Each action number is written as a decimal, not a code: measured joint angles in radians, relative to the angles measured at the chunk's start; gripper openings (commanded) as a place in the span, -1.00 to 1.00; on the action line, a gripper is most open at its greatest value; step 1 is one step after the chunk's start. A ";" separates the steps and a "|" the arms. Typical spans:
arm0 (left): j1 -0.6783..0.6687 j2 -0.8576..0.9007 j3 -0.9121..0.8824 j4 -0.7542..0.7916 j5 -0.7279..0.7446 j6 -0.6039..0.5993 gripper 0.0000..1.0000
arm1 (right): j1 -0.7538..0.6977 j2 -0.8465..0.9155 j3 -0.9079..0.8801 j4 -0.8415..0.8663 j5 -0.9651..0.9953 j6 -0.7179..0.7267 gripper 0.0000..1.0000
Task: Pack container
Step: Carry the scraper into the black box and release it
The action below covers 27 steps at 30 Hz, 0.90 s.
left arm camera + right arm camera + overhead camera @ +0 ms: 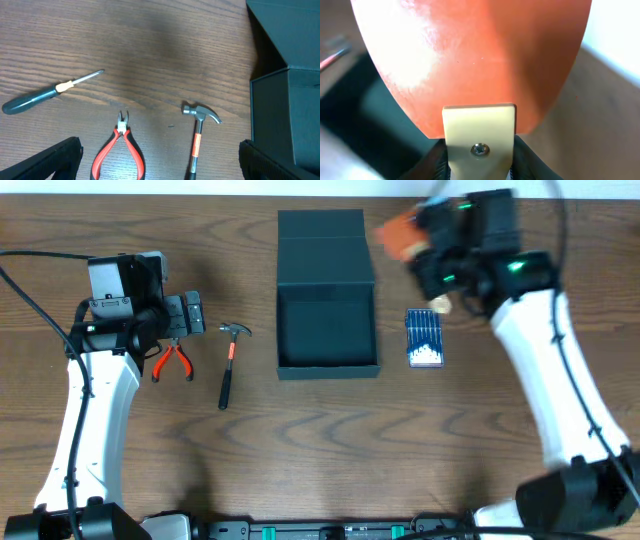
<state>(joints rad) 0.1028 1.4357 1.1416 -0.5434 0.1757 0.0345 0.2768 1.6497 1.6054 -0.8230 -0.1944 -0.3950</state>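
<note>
The container (328,368) is a dark square box in the middle of the table, its flap lid folded back toward the far edge. It also fills the right of the left wrist view (295,115) and shows as a dark shape below the held tool (350,115). My right gripper (430,255) hangs beside the lid's right edge, shut (480,162) on the cream handle of an orange flat-bladed scraper (470,60), seen as an orange blur from overhead (398,235). My left gripper (192,314) is wide open (160,167) and empty above the pliers.
Red-handled pliers (120,152) (172,362) and a small hammer (198,125) (230,360) lie left of the box. A dark-handled screwdriver (45,92) lies further left. A blue card of small bits (424,338) rests right of the box.
</note>
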 measured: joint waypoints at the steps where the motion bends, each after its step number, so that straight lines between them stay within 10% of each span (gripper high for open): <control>1: 0.000 0.000 0.000 0.000 0.000 0.000 0.97 | 0.044 -0.001 0.000 -0.002 -0.012 -0.063 -0.97; 12: 0.000 0.000 0.000 0.000 0.000 0.000 0.97 | 0.242 0.163 0.000 -0.012 -0.041 -0.632 -0.98; 27: 0.000 0.000 0.000 0.000 0.000 0.000 0.97 | 0.235 0.414 -0.005 0.167 -0.033 -0.758 -0.98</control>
<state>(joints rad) 0.1028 1.4357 1.1416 -0.5430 0.1757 0.0345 0.5121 2.0632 1.6005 -0.6563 -0.2272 -1.1526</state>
